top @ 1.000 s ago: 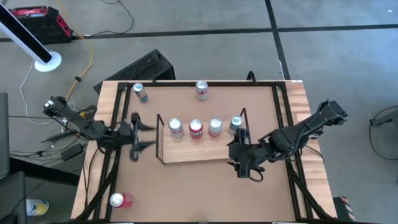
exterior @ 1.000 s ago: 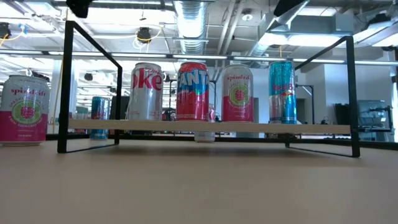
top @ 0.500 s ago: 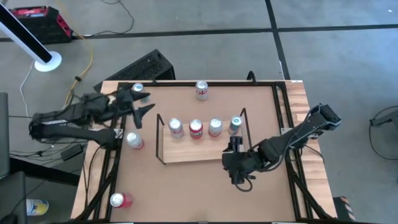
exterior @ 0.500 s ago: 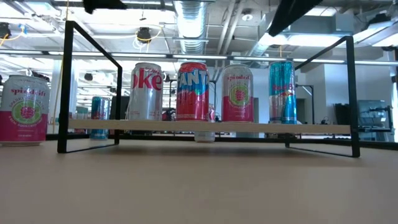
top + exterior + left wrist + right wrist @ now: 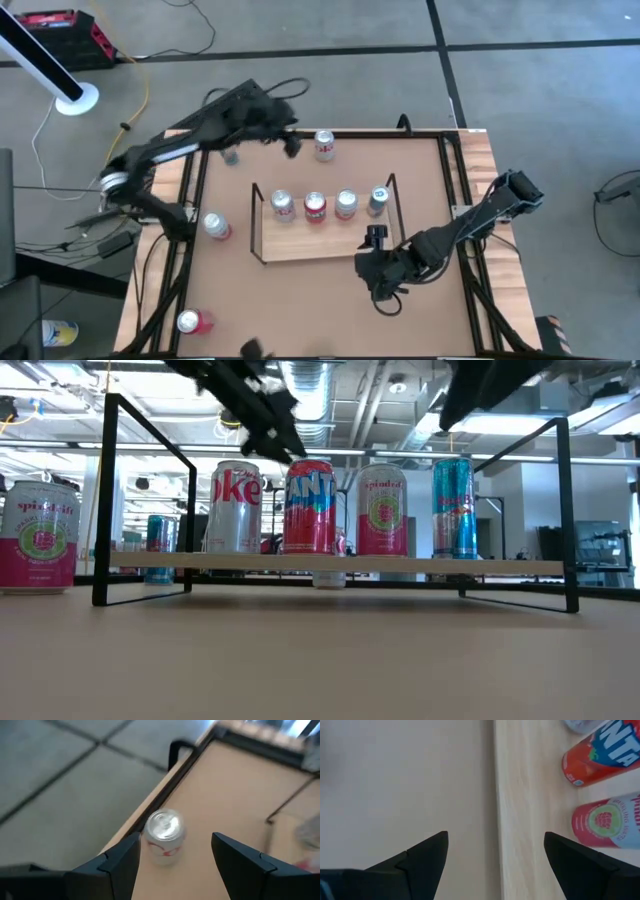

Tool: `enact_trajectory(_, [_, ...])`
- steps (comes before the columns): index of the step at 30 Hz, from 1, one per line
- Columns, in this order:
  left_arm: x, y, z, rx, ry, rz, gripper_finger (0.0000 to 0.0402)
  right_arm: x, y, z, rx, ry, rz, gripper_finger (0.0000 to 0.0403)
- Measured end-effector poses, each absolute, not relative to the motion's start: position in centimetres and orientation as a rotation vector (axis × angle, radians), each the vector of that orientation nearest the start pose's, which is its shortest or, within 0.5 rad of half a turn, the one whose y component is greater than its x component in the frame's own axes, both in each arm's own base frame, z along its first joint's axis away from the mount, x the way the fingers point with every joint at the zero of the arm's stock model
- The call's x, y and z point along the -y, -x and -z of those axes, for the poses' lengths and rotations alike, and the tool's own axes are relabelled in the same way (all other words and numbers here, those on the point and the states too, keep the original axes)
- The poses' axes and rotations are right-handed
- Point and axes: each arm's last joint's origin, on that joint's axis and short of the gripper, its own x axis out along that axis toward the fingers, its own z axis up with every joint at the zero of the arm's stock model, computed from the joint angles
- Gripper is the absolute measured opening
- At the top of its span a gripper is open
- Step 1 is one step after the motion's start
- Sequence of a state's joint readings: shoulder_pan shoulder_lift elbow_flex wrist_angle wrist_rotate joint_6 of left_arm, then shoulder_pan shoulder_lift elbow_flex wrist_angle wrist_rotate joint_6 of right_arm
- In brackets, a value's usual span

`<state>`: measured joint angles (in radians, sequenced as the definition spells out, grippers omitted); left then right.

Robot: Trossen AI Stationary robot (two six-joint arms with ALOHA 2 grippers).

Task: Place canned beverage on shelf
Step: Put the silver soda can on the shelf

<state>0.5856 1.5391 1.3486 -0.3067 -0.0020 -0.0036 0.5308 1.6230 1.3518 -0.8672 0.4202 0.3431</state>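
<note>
A canned beverage [image 5: 165,836] stands upright at the surface's [image 5: 300,300] far edge, directly ahead of the left pincer [image 5: 175,862], whose fingers gape wide and empty. The shelf [image 5: 320,243] already carries four cans; the right pincer [image 5: 495,855], also wide, waits beside it.

— What stands on the shelf [image 5: 300,245]?
— Four upright cans in a row along its far edge: a silver cola can [image 5: 236,506], a red Fanta can [image 5: 309,506], a pink Spindrift can [image 5: 382,509], a slim blue can [image 5: 454,508].
— And the shelf itself?
— Light wood, black wire ends, mid-table.
</note>
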Motion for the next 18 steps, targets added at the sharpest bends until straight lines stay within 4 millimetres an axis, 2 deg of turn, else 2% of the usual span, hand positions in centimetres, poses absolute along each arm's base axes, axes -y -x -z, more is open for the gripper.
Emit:
enact_trajectory(4, [-22.4, -32.1, -33.3, -0.563, 0.189, -0.594, 0.0228, -15.5, -28.0, -27.0, -1.050, 0.266, 0.094, 0.0352])
enact_trajectory(8, [-24.5, -34.7, -33.2, -0.636, 0.206, -0.616, 0.0228, -15.2, -26.9, -25.2, -1.036, 0.361, 0.108, 0.0352])
enact_trajectory(14, [-25.6, -36.9, -34.1, -0.688, 0.252, -0.599, 0.0251, -14.3, -24.4, -23.5, -0.863, 0.304, 0.056, 0.0331])
enact_trajectory(18, [-26.3, -37.8, -34.2, -0.684, 0.253, -0.628, 0.0285, -13.6, -23.2, -23.9, -0.704, 0.295, -0.001, 0.0310])
